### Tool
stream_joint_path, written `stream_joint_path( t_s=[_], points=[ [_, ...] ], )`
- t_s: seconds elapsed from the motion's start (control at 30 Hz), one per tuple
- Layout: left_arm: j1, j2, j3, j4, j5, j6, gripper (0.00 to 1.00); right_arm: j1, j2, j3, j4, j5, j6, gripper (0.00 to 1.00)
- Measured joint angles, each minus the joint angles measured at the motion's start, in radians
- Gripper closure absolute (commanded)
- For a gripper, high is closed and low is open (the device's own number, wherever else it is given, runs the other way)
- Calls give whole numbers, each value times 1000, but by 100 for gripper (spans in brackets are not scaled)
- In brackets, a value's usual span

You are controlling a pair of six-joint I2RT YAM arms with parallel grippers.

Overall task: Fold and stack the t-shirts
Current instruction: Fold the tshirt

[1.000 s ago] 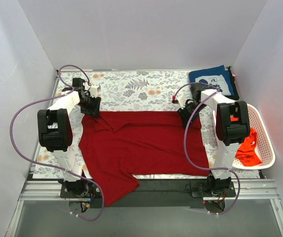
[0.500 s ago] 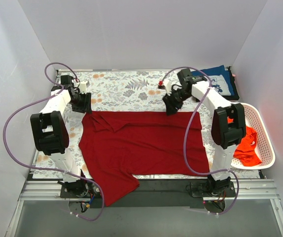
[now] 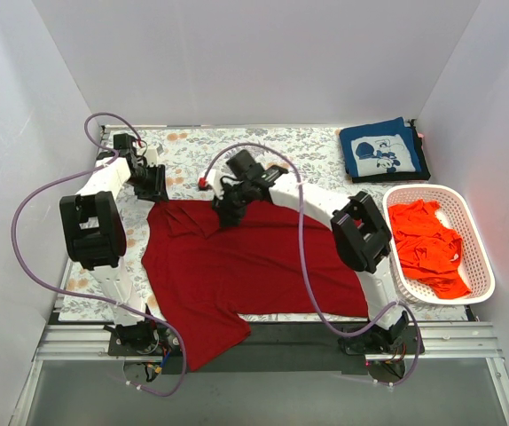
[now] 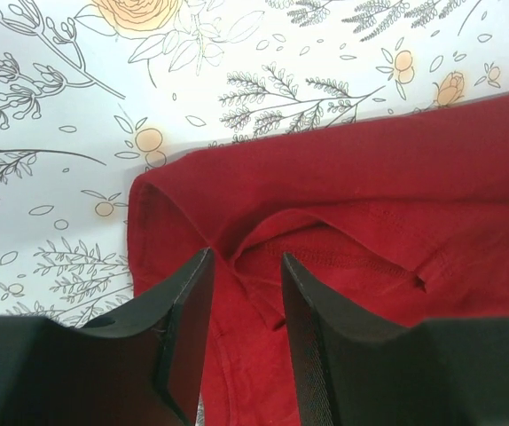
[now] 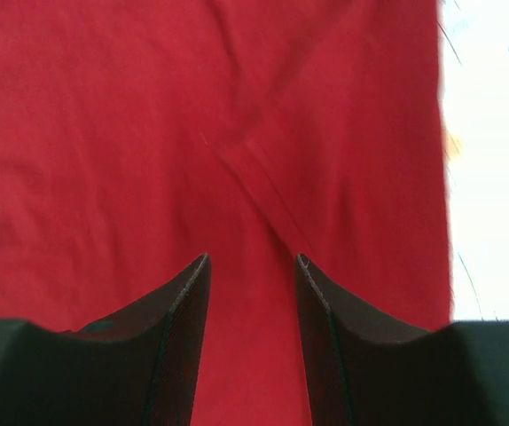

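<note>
Swung across from beside the basket [image 3: 483,271], the right gripper [image 3: 227,214] now hovers over the dark red t-shirt [image 3: 263,257] near its far edge, jaws spread above a seam. At that shirt's far-left corner the left gripper [image 3: 156,190] stands with its jaws parted astride a cloth fold. Beyond its far-right corner lies the navy t-shirt [image 3: 381,151], print too small to read. To its right, the orange-red t-shirt [image 3: 425,247] fills the basket.

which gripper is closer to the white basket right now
Right. The right gripper is over the dark red t-shirt near its back edge, mid-table; the left gripper is at the shirt's back left corner, farther from the basket.
</note>
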Motion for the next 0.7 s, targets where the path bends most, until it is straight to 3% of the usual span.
stream_joint_path(
  t_s=[0.23, 0.47, 0.53, 0.7],
  points=[
    [0, 24, 16, -7, 7, -10, 65, 129, 108, 48, 98, 99, 25, 50],
    [1, 25, 27, -13, 9, -9, 64, 143, 233, 137, 134, 175, 60, 50],
    [1, 25, 29, -14, 8, -5, 64, 143, 251, 153, 140, 182, 65, 55],
    [1, 25, 33, -14, 9, -2, 64, 140, 254, 159, 147, 198, 78, 80]
  ],
)
